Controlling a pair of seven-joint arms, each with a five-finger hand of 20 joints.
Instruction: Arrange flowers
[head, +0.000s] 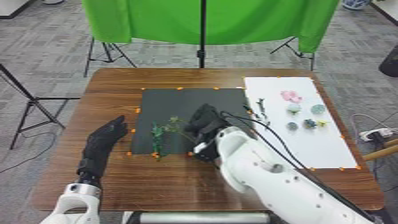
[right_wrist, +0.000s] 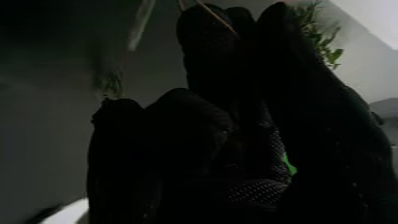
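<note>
On the white rectangular sheet (head: 311, 150), toward its far end, lies a pink flower head (head: 290, 96). Nearer its middle are a pale green flower head (head: 294, 108), a pale blue-green flower head (head: 317, 108), a grey-blue flower head (head: 292, 125), a dark blue flower head (head: 309, 123) and a small yellow flower (head: 322, 123). A slender green sprig (head: 261, 106) lies along its left edge; well left of it lies a long green leafy stem (head: 157, 137).

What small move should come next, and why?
Probably ease the right hand slowly clear of the thin sprig: its leaves show against the black mat beside the leafy stem, and the wrist view shows a thin stem crossing the hand, which might snag.
</note>
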